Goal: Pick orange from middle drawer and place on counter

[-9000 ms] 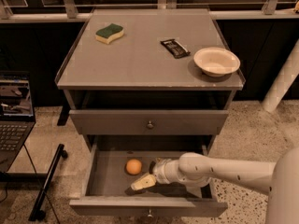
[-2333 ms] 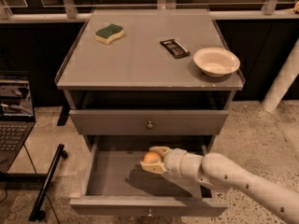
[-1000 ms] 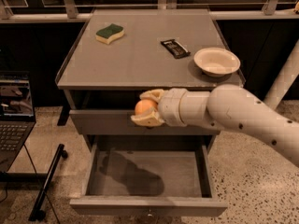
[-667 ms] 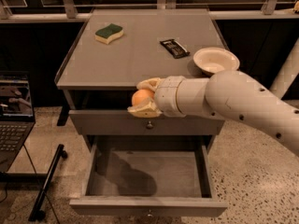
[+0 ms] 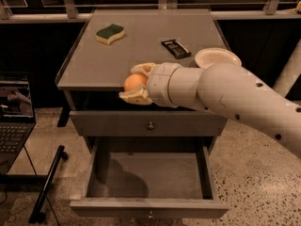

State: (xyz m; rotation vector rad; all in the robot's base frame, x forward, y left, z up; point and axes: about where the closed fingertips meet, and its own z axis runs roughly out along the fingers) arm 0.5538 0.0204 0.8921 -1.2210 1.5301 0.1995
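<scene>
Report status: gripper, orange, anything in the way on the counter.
Gripper shut on orange at counter front edge, not yet set down. Middle drawer open below. Sponge, dark packet, white bowl farther back, apart from gripper.

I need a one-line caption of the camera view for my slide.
The gripper, shut on the orange, holds it at the counter's front edge, above the open middle drawer.

Claw (image 5: 133, 83) tight around orange (image 5: 135, 81) at front edge of counter (image 5: 94, 62), above open middle drawer (image 5: 149, 207).
</scene>
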